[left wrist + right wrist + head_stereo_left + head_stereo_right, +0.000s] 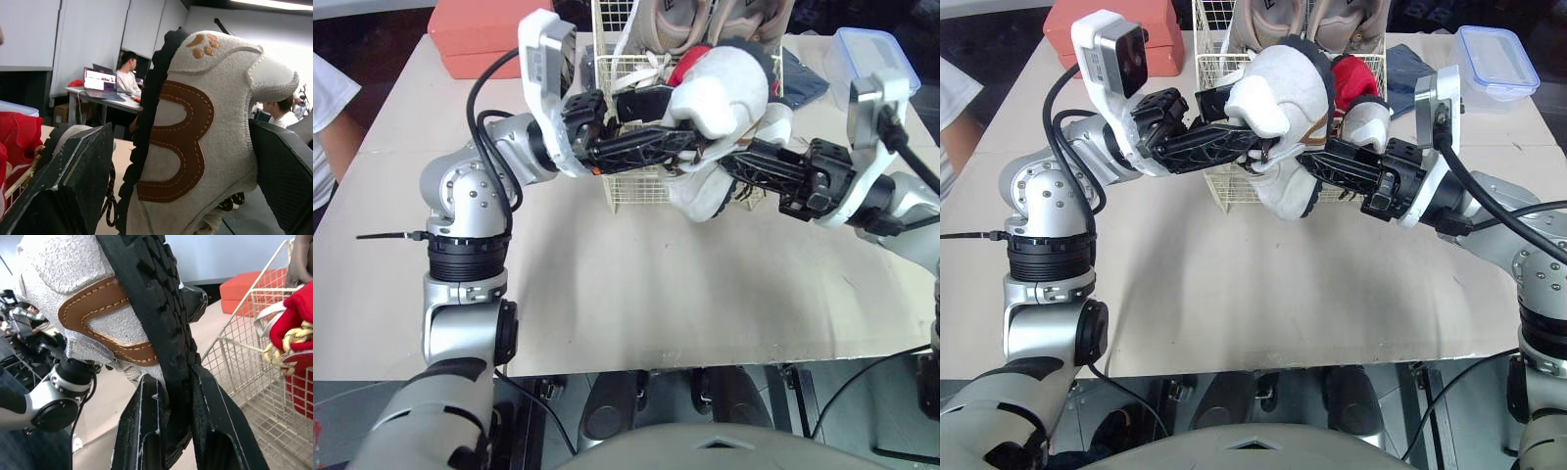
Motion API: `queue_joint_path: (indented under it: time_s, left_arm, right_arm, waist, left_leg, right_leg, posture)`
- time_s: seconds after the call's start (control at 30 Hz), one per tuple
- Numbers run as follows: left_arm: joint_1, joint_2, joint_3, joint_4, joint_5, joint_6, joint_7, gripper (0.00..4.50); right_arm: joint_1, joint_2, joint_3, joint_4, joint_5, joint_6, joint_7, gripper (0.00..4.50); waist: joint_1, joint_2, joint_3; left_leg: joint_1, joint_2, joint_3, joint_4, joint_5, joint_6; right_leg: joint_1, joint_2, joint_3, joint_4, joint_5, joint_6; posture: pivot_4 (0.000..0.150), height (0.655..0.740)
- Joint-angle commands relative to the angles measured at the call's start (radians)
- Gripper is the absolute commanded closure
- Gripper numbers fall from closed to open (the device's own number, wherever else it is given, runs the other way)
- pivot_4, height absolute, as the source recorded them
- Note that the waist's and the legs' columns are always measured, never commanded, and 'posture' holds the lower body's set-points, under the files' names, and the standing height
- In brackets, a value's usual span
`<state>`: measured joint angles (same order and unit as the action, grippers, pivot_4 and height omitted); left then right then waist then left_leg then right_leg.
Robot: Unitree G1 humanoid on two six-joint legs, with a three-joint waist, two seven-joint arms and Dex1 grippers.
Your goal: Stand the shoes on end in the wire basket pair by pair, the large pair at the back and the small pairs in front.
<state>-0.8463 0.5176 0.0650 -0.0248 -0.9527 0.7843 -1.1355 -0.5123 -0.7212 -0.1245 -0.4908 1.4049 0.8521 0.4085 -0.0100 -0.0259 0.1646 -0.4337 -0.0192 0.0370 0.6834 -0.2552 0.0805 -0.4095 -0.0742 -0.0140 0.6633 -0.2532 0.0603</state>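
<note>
- The left gripper [680, 137] is clamped across the flanks of a white felt shoe [729, 83] with brown stitched trim and a black lugged sole. It holds the shoe over the front rim of the white wire basket [636, 191], at 12 o'clock on the beige table [636, 294].
- The right gripper [744, 162] is pinched on the black sole of the same white shoe [705, 201]. Its lower end hangs just outside the basket's front wall.
- The large beige shoes [695, 20] stand at the basket's rear, with a red shoe [1356, 78] with pale laces in front of them.
- Step in hand, as we judge it: seat the held white shoe in the free front space beside its mate.
  - We would keep the shoe clear of the rim.
  - We would lower it on end.
  - We would let go only once it leans on the wire, minding loose laces at the mesh.
- Count:
  - Shoes: two white and two beige. One red is plain, and we cannot tell whether there is a second.
  - One basket.
  - One orange-red box [475, 34] at 10 o'clock.
  - One clear plastic tub [1496, 59] at 2 o'clock.
  - One dark blue cloth [803, 83] at 1 o'clock.
</note>
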Motion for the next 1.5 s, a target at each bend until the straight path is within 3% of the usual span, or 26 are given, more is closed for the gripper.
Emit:
queue_joint_path:
  time_s: [0.03,0.2,0.3,0.4,0.5,0.6,0.7,0.97,1.37,1.5]
  left_arm:
    - [-0.038,0.004,-0.013,0.003,0.017,-0.009,-0.054,0.03]
    - [-0.055,-0.002,-0.015,0.014,0.003,0.007,-0.112,0.03]
    - [-0.059,-0.008,-0.008,0.018,-0.011,0.017,-0.133,0.71]
    - [-0.061,-0.011,-0.003,0.022,-0.016,0.025,-0.14,2.2]
    - [-0.062,-0.012,-0.002,0.023,-0.014,0.027,-0.142,3.4]
    - [-0.059,-0.01,-0.002,0.021,-0.012,0.032,-0.152,4.14]
    - [-0.054,-0.006,-0.004,0.017,-0.012,0.037,-0.166,4.15]
    - [0.041,-0.048,0.121,-0.07,0.052,-0.082,0.11,4.2]
    - [0.232,-0.114,0.15,-0.352,0.25,-0.268,0.511,4.2]
    - [0.274,-0.189,0.054,-0.366,0.441,-0.419,0.622,4.2]
  right_arm:
    - [-0.01,-0.01,-0.024,-0.052,0.058,0.01,0.051,4.5]
    - [-0.005,-0.018,-0.017,-0.049,0.04,0.028,0.058,4.5]
    - [0.004,-0.02,-0.016,-0.051,0.027,0.036,0.063,4.5]
    - [0.006,-0.019,-0.016,-0.053,0.025,0.038,0.064,4.5]
    - [0.007,-0.018,-0.017,-0.054,0.024,0.038,0.065,4.5]
    - [0.013,-0.021,-0.017,-0.057,0.023,0.041,0.062,4.5]
    - [0.023,-0.025,-0.017,-0.061,0.023,0.045,0.056,4.5]
    - [0.144,-0.135,-0.155,-0.129,-0.099,-0.016,0.13,0.63]
    - [0.317,-0.16,-0.372,-0.137,-0.288,-0.183,0.243,0.52]
    - [0.333,-0.181,-0.382,-0.124,-0.308,-0.191,0.284,0.52]
  waist:
    - [0.0,0.0,0.0]
    - [0.0,0.0,0.0]
    - [0.0,0.0,0.0]
    - [0.0,0.0,0.0]
    - [0.0,0.0,0.0]
    - [0.0,0.0,0.0]
    - [0.001,0.0,0.0]
    - [0.004,0.0,0.0]
    - [0.025,0.0,0.0]
    - [0.027,0.0,0.0]
  left_leg:
    - [0.0,0.0,0.0,0.0,0.0,0.0]
    - [0.0,0.0,0.0,0.0,0.0,0.0]
    - [0.0,0.0,0.0,0.0,0.0,0.0]
    - [0.0,0.0,0.0,0.0,0.0,0.0]
    - [0.0,0.0,0.0,0.0,0.0,0.0]
    - [0.0,0.0,0.0,0.0,0.0,0.0]
    - [0.0,0.0,0.0,0.0,0.0,0.0]
    - [0.0,0.0,0.0,0.0,0.0,0.0]
    - [0.0,-0.001,0.0,0.0,0.0,0.0]
    - [0.001,-0.002,0.0,0.0,0.0,0.0]
  right_leg:
    - [0.0,0.0,0.0,0.0,0.0,0.0]
    - [0.0,0.0,0.0,0.0,0.0,0.0]
    - [0.0,-0.004,0.0,0.0,0.0,0.0]
    - [0.0,-0.004,0.0,0.0,0.0,0.0]
    - [0.0,-0.004,0.0,0.0,0.0,0.0]
    - [0.0,-0.004,0.0,0.0,0.0,0.0]
    - [0.0,-0.004,0.0,0.0,0.0,0.0]
    - [0.0,-0.006,0.0,0.0,0.0,0.0]
    - [0.001,-0.007,0.0,-0.001,0.0,0.0]
    - [0.002,-0.007,0.0,-0.002,0.0,0.0]
  posture:
    - [0.15,0.74]
    - [0.15,0.74]
    - [0.15,0.74]
    - [0.15,0.74]
    - [0.15,0.74]
    - [0.15,0.74]
    - [0.15,0.74]
    - [0.15,0.74]
    - [0.15,0.74]
    - [0.15,0.74]
